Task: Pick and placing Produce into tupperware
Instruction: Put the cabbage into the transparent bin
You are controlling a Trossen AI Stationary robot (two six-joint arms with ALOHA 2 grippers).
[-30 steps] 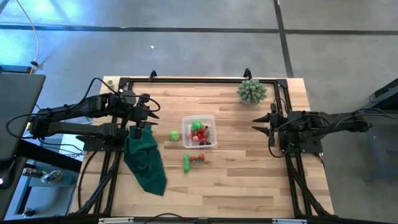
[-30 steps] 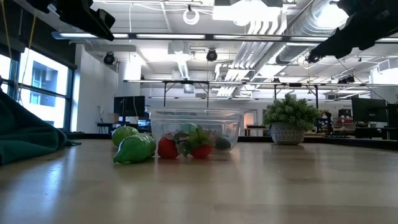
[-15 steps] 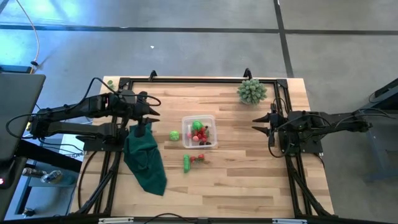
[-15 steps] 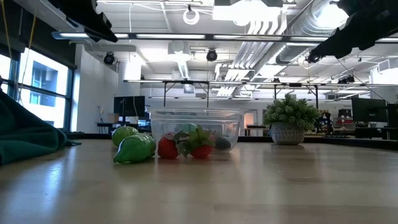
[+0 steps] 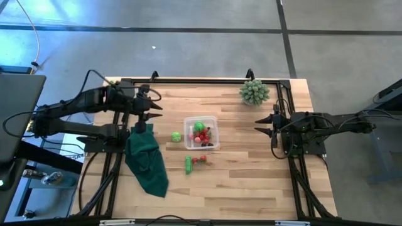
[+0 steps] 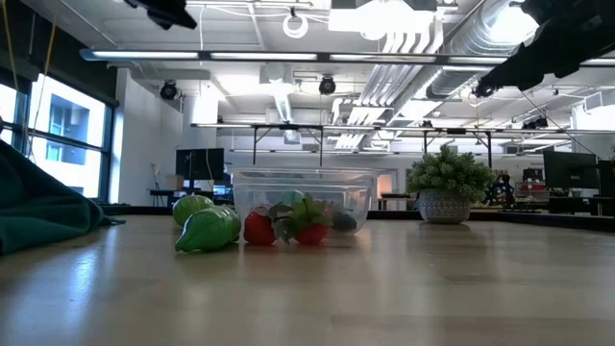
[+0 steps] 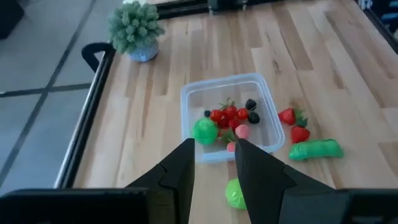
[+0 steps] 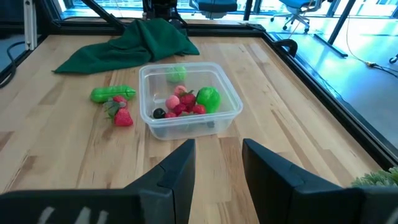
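The clear tupperware stands mid-table and holds green, red, pink and dark produce. Outside it, a round green piece, a long green piece and two red strawberries lie on the wood. My left gripper hangs open and empty, high over the table's left part, left of the tupperware. In its wrist view the left gripper points toward the container. My right gripper waits open and empty at the right, and the right gripper faces the tupperware.
A dark green cloth lies crumpled on the table's left part, below my left arm. A pale green spiky plant in a pot stands at the far right corner. A black frame runs along the table's edges.
My left gripper has risen, most of it in the last half second, and in the low view it has climbed nearly out of the picture's top. Its fingers show no change in gap. The produce and tupperware have not moved.
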